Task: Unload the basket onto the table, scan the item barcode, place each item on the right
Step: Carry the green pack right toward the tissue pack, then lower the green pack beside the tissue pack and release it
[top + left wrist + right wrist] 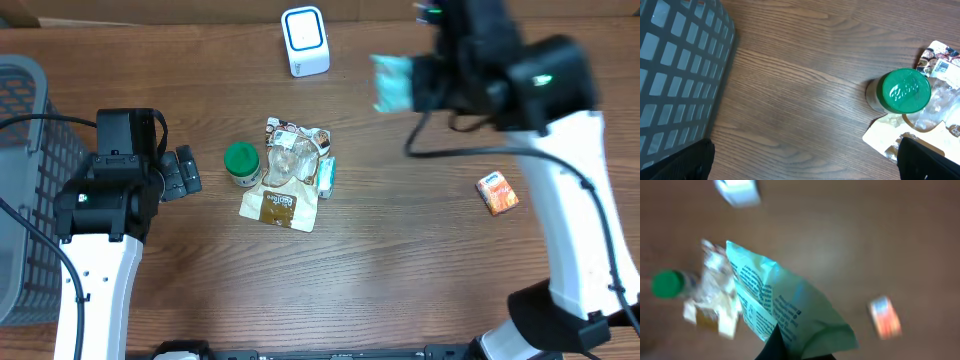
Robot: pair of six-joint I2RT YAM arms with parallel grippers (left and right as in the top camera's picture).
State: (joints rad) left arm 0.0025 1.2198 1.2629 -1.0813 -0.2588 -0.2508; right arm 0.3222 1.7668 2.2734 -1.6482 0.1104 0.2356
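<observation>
Mint packet point(392, 82) is up off the bench point(400, 260), clamped in my right gripper point(418, 85). Pick looks done, scan still pending. Left gripper point(183, 172) released, green-lid jar point(241, 160) just right of it. Scanner point(305, 40) sits left of the right gripper. Packet print too blurred to read.

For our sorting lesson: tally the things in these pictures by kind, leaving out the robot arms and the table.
Scanner: 1
Basket: 1
Jar: 1
Box: 1
Packets: 3 (teal packet, brown packet, small packet)
Total: 7
</observation>
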